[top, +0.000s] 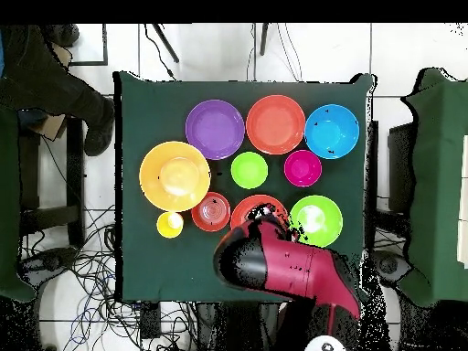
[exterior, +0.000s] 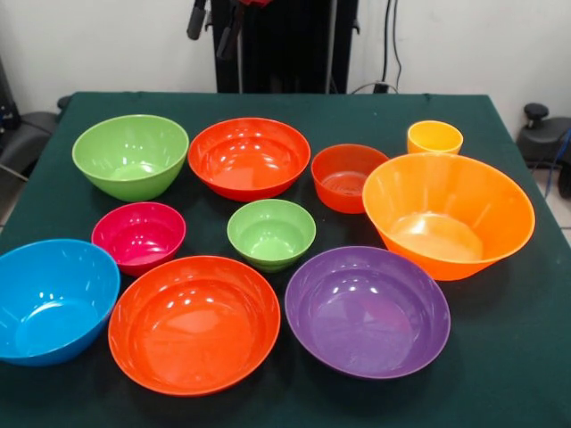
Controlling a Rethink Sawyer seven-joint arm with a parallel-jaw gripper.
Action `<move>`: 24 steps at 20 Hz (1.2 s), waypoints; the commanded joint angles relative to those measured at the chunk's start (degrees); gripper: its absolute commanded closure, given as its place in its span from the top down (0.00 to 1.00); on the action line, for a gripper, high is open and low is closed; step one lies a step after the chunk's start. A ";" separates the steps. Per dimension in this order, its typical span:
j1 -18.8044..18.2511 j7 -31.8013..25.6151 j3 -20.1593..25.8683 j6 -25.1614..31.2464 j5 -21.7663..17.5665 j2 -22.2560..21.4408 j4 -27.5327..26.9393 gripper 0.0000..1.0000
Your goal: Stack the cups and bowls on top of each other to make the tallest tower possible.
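One yellow-orange cup (exterior: 434,136) stands at the back right, behind the large orange bowl (exterior: 448,212). The bowls sit singly on the green cloth, none inside another: lime green (exterior: 130,156), red-orange (exterior: 249,157), small red-orange (exterior: 349,176), magenta (exterior: 138,235), small lime green (exterior: 271,234), blue (exterior: 53,299), wide red-orange (exterior: 194,323) and purple (exterior: 367,310). My gripper (exterior: 212,27) hangs open and empty at the top edge, above and behind the back row. In the overhead view the arm (top: 274,260) covers part of a red-orange bowl (top: 251,212).
The table (exterior: 500,357) is covered in dark green cloth. In the overhead view a person's legs (top: 55,82) show at the upper left, beside the table. Cables lie on the floor.
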 commanded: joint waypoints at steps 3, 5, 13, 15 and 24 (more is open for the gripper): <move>0.10 4.64 -1.13 -19.35 -7.93 10.79 8.32 1.00; 0.55 4.81 -2.71 -22.90 -7.72 13.50 7.46 1.00; 0.94 3.95 -4.90 -28.48 -5.10 17.58 5.58 1.00; 0.51 3.66 -4.59 -28.17 -4.70 17.85 4.67 1.00; 0.00 0.95 -3.39 -20.81 -4.24 13.66 0.72 1.00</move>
